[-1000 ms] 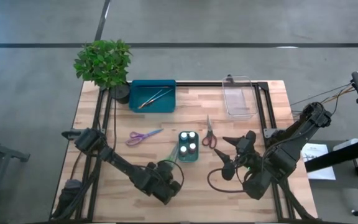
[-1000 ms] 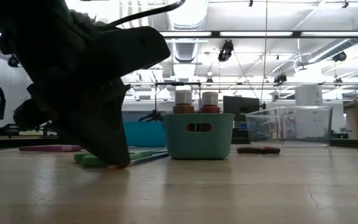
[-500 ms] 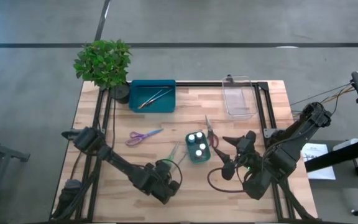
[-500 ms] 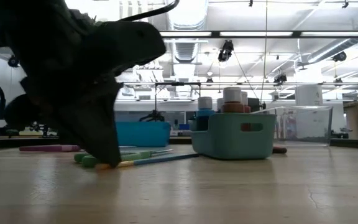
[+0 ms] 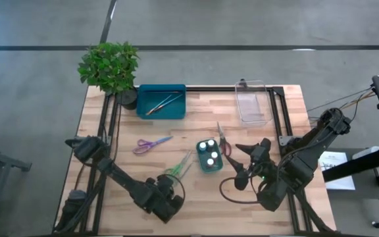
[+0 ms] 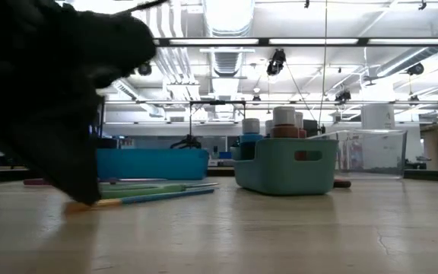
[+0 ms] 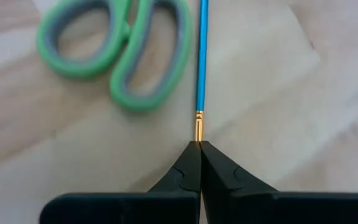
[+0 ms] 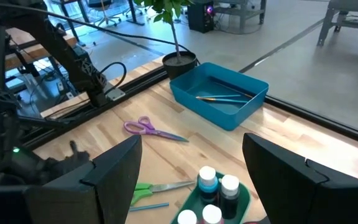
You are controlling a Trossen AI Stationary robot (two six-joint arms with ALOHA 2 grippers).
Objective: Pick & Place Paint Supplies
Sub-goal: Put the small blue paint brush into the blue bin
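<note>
Paint supplies lie scattered over the wooden table (image 5: 150,131), and clock directions below are read on the overhead view from the table's middle. A blue-handled brush (image 7: 201,59) lies on the wood at about 7 o'clock, its gold ferrule meeting the tips of the left gripper (image 7: 200,149), whose fingers are pressed together on the brush's bristle end. Just beside that brush lie the green-handled scissors (image 7: 123,53), their loops near the gripper and their blades pointing toward 1 o'clock. At about 3 o'clock, close to the centre, stands a small teal caddy (image 5: 207,162) holding four white-capped paint pots (image 5: 208,151); it sits turned at an angle to the table edges. The red-handled scissors (image 5: 224,141) lie touching or just beside the caddy at its 1 o'clock side. The purple-handled scissors (image 5: 151,143) lie at about 9 o'clock, well apart from the caddy. A teal tray (image 5: 161,101) at 11 o'clock holds two more thin brushes (image 5: 163,103), and a clear plastic tray (image 5: 253,103) sits at 1 o'clock. A potted green plant (image 5: 110,68) stands at the 10 o'clock corner. The right gripper (image 5: 245,164) hovers at about 4 o'clock, near the caddy, with its fingers spread wide and nothing between them.
</note>
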